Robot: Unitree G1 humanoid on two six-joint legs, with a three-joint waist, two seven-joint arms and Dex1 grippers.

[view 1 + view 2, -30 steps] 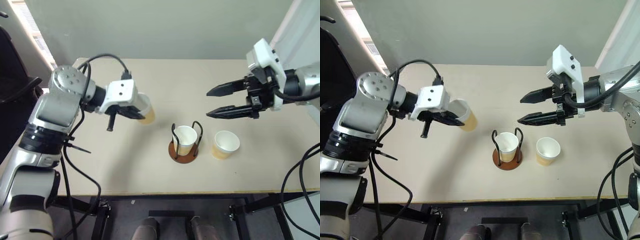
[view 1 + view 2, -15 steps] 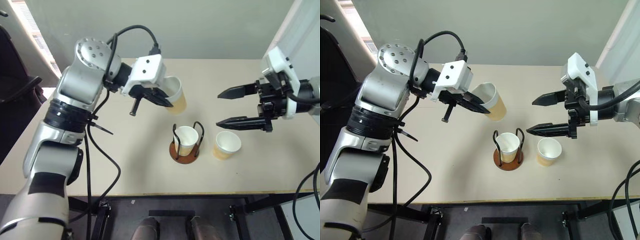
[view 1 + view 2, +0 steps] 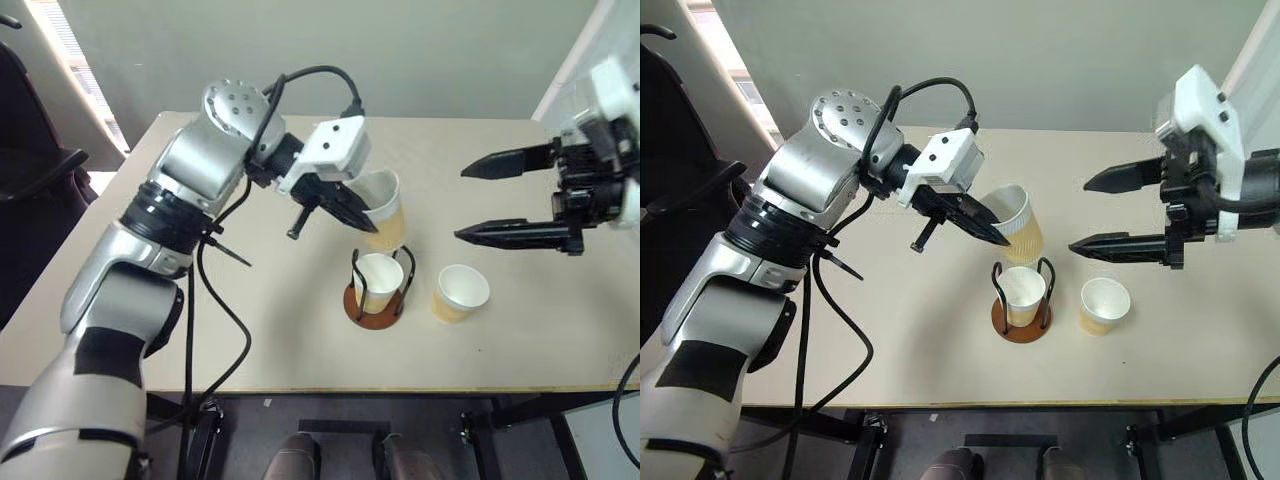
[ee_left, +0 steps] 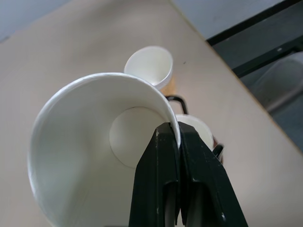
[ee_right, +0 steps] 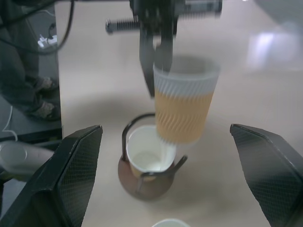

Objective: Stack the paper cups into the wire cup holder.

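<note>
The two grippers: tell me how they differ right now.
The left gripper is shut, pinching the rim of a paper cup; the right gripper is wide open and holds nothing. The left one hangs above the wire holder, where another cup sits; the right one hovers off to the side. Both have two black fingers.

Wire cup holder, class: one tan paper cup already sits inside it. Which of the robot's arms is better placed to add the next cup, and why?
Left. The left gripper pinches a tan paper cup by its rim, just above the wire cup holder. The right gripper is open and holds nothing.
</note>
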